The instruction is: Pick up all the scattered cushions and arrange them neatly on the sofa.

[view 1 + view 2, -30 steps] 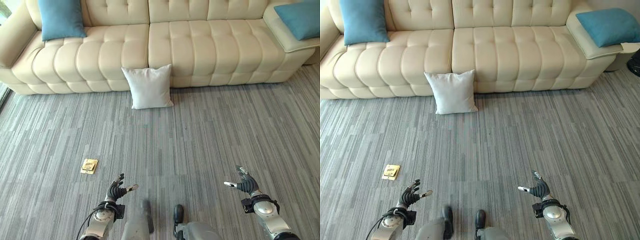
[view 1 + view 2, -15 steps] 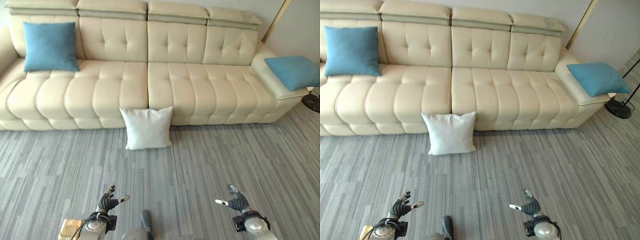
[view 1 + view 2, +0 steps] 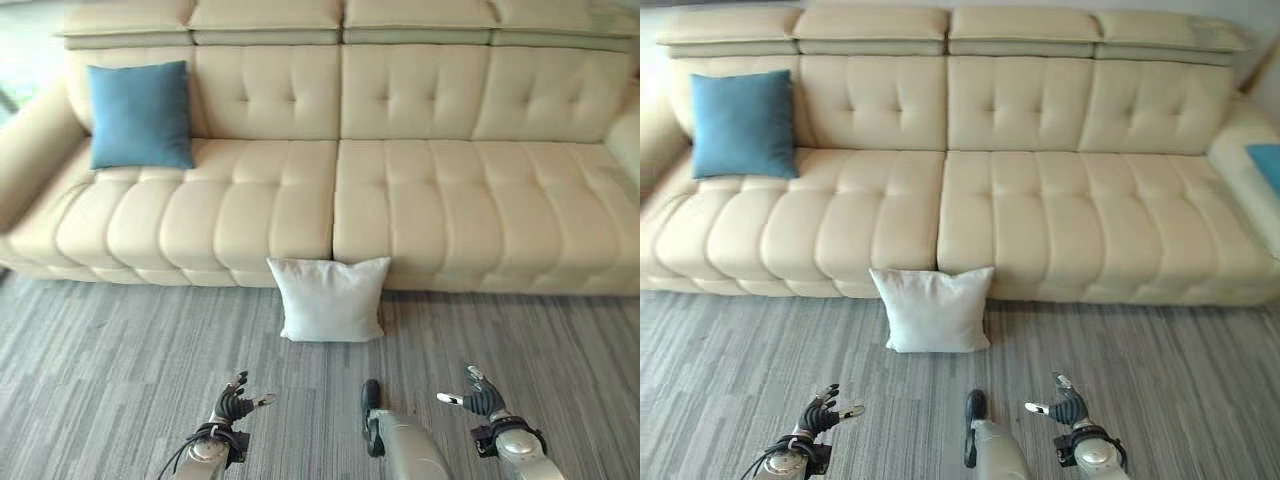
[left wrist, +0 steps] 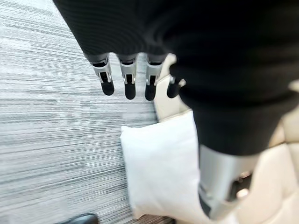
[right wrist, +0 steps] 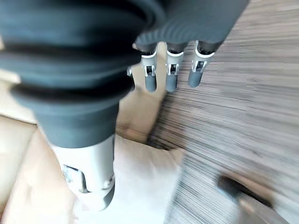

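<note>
A white cushion [image 3: 331,299] stands on the grey carpet, leaning against the front of the cream sofa [image 3: 420,210] at its middle seam; it also appears as the white cushion [image 4: 159,163] past my left hand and the white cushion [image 5: 145,182] past my right. A blue cushion [image 3: 140,116] rests upright against the sofa's back at the left end. Another blue cushion [image 3: 1268,165] peeks in at the sofa's right end. My left hand [image 3: 235,404] and right hand [image 3: 480,397] hover low over the carpet, both open and holding nothing, short of the white cushion.
Grey striped carpet [image 3: 100,360] stretches in front of the sofa. The sofa's left armrest [image 3: 30,150] rises at the left side.
The camera has shifted: the sofa and white cushion now sit closer and further right in view. The yellow object on the carpet has left view. Both hands stay open and low.
</note>
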`<state>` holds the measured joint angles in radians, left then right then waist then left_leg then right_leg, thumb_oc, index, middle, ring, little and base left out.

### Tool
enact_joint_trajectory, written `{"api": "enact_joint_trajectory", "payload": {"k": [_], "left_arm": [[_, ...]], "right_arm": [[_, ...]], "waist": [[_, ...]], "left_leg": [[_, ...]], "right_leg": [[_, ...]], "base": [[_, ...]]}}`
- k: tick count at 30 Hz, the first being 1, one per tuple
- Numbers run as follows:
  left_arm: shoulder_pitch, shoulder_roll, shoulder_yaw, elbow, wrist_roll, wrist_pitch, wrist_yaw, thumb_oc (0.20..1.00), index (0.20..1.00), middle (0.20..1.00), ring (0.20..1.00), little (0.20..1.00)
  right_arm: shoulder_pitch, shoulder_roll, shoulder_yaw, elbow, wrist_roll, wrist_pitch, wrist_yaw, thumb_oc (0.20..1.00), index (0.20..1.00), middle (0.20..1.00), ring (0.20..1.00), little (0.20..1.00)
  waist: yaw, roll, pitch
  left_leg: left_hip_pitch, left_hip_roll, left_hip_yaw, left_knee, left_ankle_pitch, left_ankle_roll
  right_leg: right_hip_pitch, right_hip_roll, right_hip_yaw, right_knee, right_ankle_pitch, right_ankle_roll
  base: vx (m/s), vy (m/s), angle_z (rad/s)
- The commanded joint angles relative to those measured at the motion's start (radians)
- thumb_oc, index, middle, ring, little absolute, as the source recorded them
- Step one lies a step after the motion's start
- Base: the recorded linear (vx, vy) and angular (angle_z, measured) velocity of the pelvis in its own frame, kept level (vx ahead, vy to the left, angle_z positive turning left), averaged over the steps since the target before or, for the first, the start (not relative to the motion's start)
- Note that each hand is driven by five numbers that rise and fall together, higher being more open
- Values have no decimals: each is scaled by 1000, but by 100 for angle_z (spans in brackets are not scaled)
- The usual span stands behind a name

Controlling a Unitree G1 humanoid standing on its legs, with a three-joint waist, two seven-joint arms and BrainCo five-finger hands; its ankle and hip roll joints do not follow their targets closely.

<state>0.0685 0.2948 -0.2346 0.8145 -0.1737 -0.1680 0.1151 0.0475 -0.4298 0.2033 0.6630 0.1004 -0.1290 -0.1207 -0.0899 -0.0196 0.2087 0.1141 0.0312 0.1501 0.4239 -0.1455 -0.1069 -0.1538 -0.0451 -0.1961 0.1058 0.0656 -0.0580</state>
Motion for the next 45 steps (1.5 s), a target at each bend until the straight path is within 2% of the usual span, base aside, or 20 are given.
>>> {"api": "enact_joint_trajectory", "payload": {"k": [1,3,5,8,11,13,15,17,18,19,21,22,25,26,28,30,31,34,38,45], "left_arm": [[-31,35,-5,-31,32,-28,-10,1000,1000,1000,1000,1000],[-29,35,-8,-36,34,-27,-13,1000,1000,1000,1000,1000],[-28,38,-16,-38,48,-26,-16,1000,1000,1000,1000,1000],[-22,44,-15,-40,52,-22,-12,1000,1000,1000,1000,1000],[-20,44,-16,-40,48,-20,-9,1000,1000,1000,1000,1000],[-17,44,-15,-35,59,-19,-15,1000,1000,1000,1000,1000],[-26,51,-14,-29,63,-19,-13,1000,1000,1000,1000,1000],[-30,56,-12,-29,65,-18,-14,1000,1000,1000,1000,1000],[-40,70,-1,-33,62,-20,-5,1000,1000,1000,1000,1000],[-40,71,-1,-33,61,-20,-5,1000,1000,1000,1000,1000],[-53,94,17,-38,58,-21,5,1000,1000,1000,1000,1000],[-56,100,26,-40,53,-23,10,1000,1000,1000,1000,1000],[-58,107,41,-33,44,-24,19,1000,1000,1000,1000,1000],[-57,108,50,-21,39,-25,22,1000,1000,1000,1000,1000],[-57,111,61,-11,32,-29,26,1000,1000,1000,1000,1000],[-61,113,60,1,30,-30,32,1000,1000,1000,1000,1000],[-54,119,67,-2,32,-32,34,1000,1000,1000,1000,1000],[-50,121,77,-4,35,-33,37,1000,1000,1000,1000,1000],[-76,126,94,31,24,-41,52,1000,1000,1000,1000,1000],[-235,161,109,62,-100,-87,126,1000,1000,1000,1000,1000]], "right_arm": [[-17,-30,3,-39,22,-35,-16,1000,1000,1000,1000,1000],[-15,-31,4,-38,22,-34,-14,1000,1000,1000,1000,1000],[-16,-35,5,-32,16,-31,-16,1000,1000,1000,1000,1000],[-13,-24,12,-26,17,-30,-22,1000,1000,1000,1000,1000],[-14,-14,14,-11,15,-26,-24,1000,1000,1000,1000,1000],[-6,-4,10,-8,9,-24,-19,1000,1000,1000,1000,1000],[-15,12,16,-4,5,-21,-16,1000,1000,1000,1000,1000],[-20,17,19,-2,5,-20,-14,1000,1000,1000,1000,1000],[-39,27,31,-9,-1,-21,-12,1000,1000,1000,1000,1000],[-39,27,31,-9,-1,-21,-12,1000,1000,1000,1000,1000],[-64,32,44,-29,-6,-22,-11,1000,1000,1000,1000,1000],[-73,34,49,-36,-8,-23,-11,1000,1000,1000,1000,1000],[-78,37,58,-44,-15,-24,-10,1000,1000,1000,1000,1000],[-79,31,64,-52,-27,-22,-7,1000,1000,1000,1000,1000],[-85,24,70,-53,-37,-23,-10,1000,1000,1000,1000,1000],[-87,21,80,-47,-44,-26,-9,1000,1000,1000,1000,1000],[-87,16,79,-47,-47,-24,-12,1000,1000,1000,1000,1000],[-85,2,84,-62,-60,-23,-13,1000,1000,1000,1000,1000],[-102,-10,93,-52,-68,-24,-21,1000,1000,1000,1000,1000],[-261,-11,124,37,4,-30,-70,1000,1000,1000,1000,1000]], "waist": [[-21,-24,-5],[-18,-25,-7],[-8,-31,-13],[12,-29,-11],[24,-33,-8],[21,-31,-18],[19,-39,-26],[22,-42,-29],[24,-44,-28],[27,-45,-28],[28,-38,-17],[32,-35,-13],[40,-29,-11],[39,-25,-14],[41,-18,-13],[37,-20,-12],[36,-20,-10],[40,-29,-5],[51,-27,2],[66,-8,89]], "left_leg": [[-115,14,52,-72,75,17],[-120,17,55,-111,59,27],[-156,21,44,-207,47,37],[-218,49,5,-319,145,18],[-249,53,-6,-327,167,15],[-225,42,7,-346,159,25],[-219,11,9,-329,130,50],[-214,4,18,-327,122,57],[-198,-12,34,-330,99,79],[-197,-13,37,-330,99,80],[-174,-23,53,-333,78,107],[-168,-26,57,-330,69,116],[-152,-33,63,-331,56,125],[-130,-42,59,-346,52,126],[-114,-42,60,-358,48,124],[-112,-45,59,-358,48,120],[-112,-43,53,-346,43,119],[-115,-52,47,-329,40,112],[-146,-52,47,-317,38,101],[-408,-30,37,-186,46,98]], "right_leg": [[97,-30,24,-2,-110,118],[106,-31,28,-8,-117,120],[126,-34,41,-27,-132,128],[175,-22,61,-53,-157,133],[205,-23,76,-51,-173,138],[217,-33,84,-36,-181,148],[208,-54,111,3,-175,166],[199,-60,119,21,-170,173],[173,-77,126,74,-143,196],[170,-78,129,76,-144,197],[106,-94,136,201,-94,221],[91,-100,130,234,-88,223],[70,-120,94,272,-80,223],[53,-114,60,243,-93,208],[24,-113,18,207,-100,201],[16,-103,8,177,-109,193],[27,-111,-8,160,-112,201],[41,-91,12,127,-117,189],[45,-84,-6,86,-124,177],[-203,-112,0,232,-148,157]], "base": [[237,-70,-28],[144,-10,-31],[198,40,-32],[263,98,-28],[199,153,-38],[284,287,-23],[215,256,-1],[121,176,-11],[86,152,-17],[124,219,-21],[115,204,-29],[94,162,-35],[92,86,-28],[150,62,0],[110,6,-12],[81,-44,-3],[113,-74,10],[78,-75,24],[-18,-96,20],[-179,-30,12]]}}
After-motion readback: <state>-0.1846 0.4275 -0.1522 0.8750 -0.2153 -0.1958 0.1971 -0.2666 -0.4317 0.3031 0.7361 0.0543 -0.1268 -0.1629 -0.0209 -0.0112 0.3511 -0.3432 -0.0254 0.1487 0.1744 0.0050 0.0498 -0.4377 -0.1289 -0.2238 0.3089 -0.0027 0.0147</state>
